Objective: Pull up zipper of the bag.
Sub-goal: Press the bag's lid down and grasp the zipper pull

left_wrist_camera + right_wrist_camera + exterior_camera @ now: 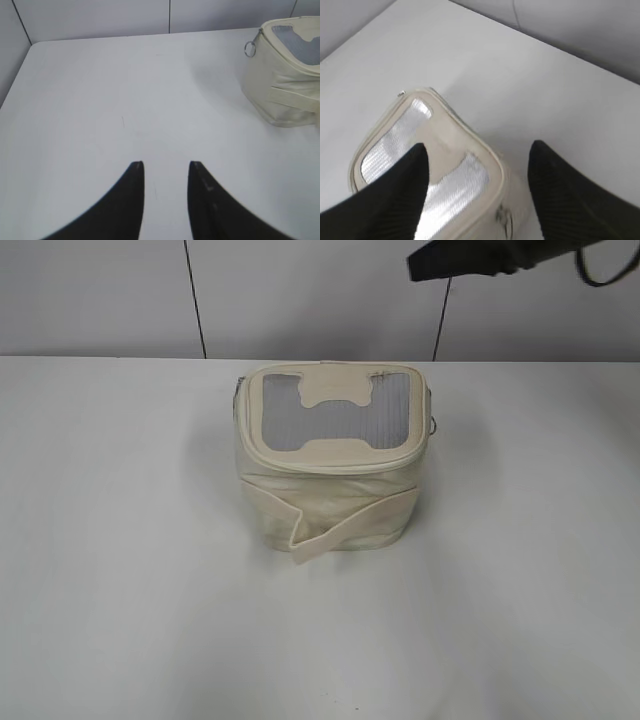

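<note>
The cream-beige bag (pixel 330 455) stands upright mid-table, its grey ribbed window in the lid facing up. The zipper track (pixel 335 462) runs round the lid's rim. In the left wrist view the bag (pixel 282 87) is at the far right, with a silver ring pull (pixel 249 49) hanging at its upper corner. In the right wrist view a blurred metal pull (pixel 504 218) shows at the lid's (pixel 445 150) near corner. My right gripper (pixel 477 150) is open and moves fast behind that corner, touching nothing. My left gripper (pixel 166 165) is open and empty over bare table, well left of the bag.
A loose cream strap band (pixel 335 525) wraps the bag's body, its end sticking out at the front. The white table (pixel 120 540) ends at a grey panelled wall (pixel 100 290). The right arm (pixel 470 258) shows at the top right of the exterior view.
</note>
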Available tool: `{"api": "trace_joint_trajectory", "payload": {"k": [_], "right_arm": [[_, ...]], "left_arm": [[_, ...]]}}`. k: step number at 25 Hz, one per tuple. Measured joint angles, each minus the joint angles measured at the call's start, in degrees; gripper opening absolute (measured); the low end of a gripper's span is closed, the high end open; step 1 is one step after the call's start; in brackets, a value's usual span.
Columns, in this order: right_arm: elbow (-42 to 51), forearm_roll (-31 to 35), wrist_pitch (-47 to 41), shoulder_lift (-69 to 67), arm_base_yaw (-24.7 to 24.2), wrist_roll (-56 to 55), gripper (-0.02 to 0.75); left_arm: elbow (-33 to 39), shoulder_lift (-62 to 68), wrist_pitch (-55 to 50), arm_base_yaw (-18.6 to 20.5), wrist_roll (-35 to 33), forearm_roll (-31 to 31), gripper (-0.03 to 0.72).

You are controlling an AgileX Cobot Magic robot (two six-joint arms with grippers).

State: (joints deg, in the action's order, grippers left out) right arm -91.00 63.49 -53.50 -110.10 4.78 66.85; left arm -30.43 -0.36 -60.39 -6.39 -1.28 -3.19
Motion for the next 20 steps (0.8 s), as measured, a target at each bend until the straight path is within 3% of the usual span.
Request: {"api": "trace_joint_trajectory", "payload": {"k": [4,10,16,20], "right_arm": [[-17.9,-3.18,-7.96,-12.81,5.06,-2.53,0.494],[-34.09,-8.57,-12.38,-26.67,11.85,-7.75,0.494],[-39.39,-9.95,-13.1,-33.46,13.11,-9.84,0.486],[-39.93,-10.01,-14.58,-34.1,13.15,-10.33,0.432]], "left_arm": [[0.0,1.83,0.05,0.0,0.0,0.11,0.228],[0.0,4.13,0.16,0.0,0.0,0.17,0.232],[0.0,4.13,0.21,0.0,0.0,0.17,0.24],[-1.12,4.39,2.89,0.0,0.0,0.17,0.24]]}}
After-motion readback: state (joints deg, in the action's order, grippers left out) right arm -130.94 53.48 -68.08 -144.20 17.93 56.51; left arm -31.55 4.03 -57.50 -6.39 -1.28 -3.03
